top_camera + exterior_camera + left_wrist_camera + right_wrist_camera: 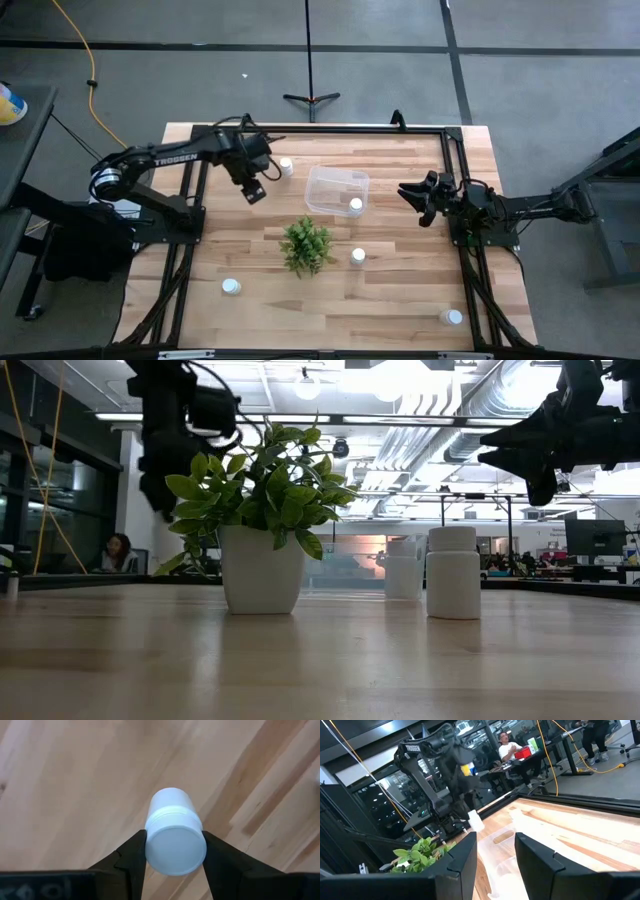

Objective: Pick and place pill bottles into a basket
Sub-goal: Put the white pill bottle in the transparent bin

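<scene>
A small white cylindrical plastic pill bottle (pixel 174 840) with a smooth, matte flat cap sits clamped between the two dark fingers (pixel 131 857) of the left gripper (pixel 257 190), held above the pale, grained wooden plank worktop (pixel 400 300) beside the clear, see-through plastic rectangular basket with rounded corners (pixel 337 189). One more white bottle (pixel 355 205) seems to lie inside that basket, though its glossy wall blurs the edge. Other matching bottles stand on the worktop: one just behind the left gripper (pixel 286 166), one beside the small green leafy plant in a white pot (pixel 307 245), (pixel 358 256), one near the front on the left (pixel 231 287) and one at the front right corner (pixel 452 317). The right gripper (pixel 420 200) hovers to the right of the basket, its angular black fingers (pixel 464 857) parted and gripping nothing.
</scene>
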You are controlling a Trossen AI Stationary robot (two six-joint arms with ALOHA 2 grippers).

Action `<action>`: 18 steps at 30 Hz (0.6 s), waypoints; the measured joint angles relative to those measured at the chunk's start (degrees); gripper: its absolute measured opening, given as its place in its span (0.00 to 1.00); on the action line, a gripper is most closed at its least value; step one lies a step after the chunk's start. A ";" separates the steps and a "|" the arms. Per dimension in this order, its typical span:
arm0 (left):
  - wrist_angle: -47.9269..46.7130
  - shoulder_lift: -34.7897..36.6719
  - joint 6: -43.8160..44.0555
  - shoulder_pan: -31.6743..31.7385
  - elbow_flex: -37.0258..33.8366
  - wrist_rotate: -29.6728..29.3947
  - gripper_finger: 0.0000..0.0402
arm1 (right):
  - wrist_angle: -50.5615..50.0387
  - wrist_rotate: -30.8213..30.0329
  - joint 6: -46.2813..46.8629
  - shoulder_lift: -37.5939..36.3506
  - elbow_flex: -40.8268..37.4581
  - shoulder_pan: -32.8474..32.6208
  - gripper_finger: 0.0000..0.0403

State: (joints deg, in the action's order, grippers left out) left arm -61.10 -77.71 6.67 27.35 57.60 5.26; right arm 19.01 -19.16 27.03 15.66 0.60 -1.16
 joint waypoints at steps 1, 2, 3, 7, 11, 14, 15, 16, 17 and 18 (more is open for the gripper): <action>0.37 0.00 0.20 0.00 0.73 0.47 0.49 | 0.00 0.00 0.00 0.02 0.00 -0.01 0.31; 0.75 0.00 0.41 0.00 1.41 0.83 0.49 | 0.00 0.00 0.00 0.02 0.00 0.00 0.31; 1.21 0.00 0.70 0.00 2.05 1.38 0.49 | 0.01 0.00 0.00 0.02 0.00 0.00 0.31; 1.63 0.00 1.02 0.00 4.95 1.90 0.49 | -0.01 0.00 0.00 0.02 0.00 -0.01 0.31; 1.68 0.00 0.83 0.00 7.43 2.24 0.49 | -0.01 0.00 0.00 0.00 0.00 0.01 0.31; 1.73 0.00 1.09 0.00 8.86 3.37 0.49 | 0.00 -0.01 0.00 0.00 0.00 0.01 0.31; 1.73 0.00 1.08 0.00 9.34 3.58 0.49 | -0.01 -0.02 0.00 0.01 0.00 0.00 0.31; 1.85 0.00 1.10 0.00 9.75 3.92 0.49 | 0.00 -0.01 0.00 0.01 0.00 0.01 0.31; 2.04 0.00 1.11 0.00 10.07 4.59 0.49 | -0.01 -0.02 0.00 0.00 -0.02 0.01 0.31; 2.37 0.00 1.14 0.00 10.30 5.06 0.49 | -0.01 -0.02 0.00 0.01 0.00 0.01 0.31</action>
State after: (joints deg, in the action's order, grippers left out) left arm -58.73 -77.71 7.81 27.35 67.90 10.32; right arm 19.00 -19.18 27.03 15.67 0.60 -1.15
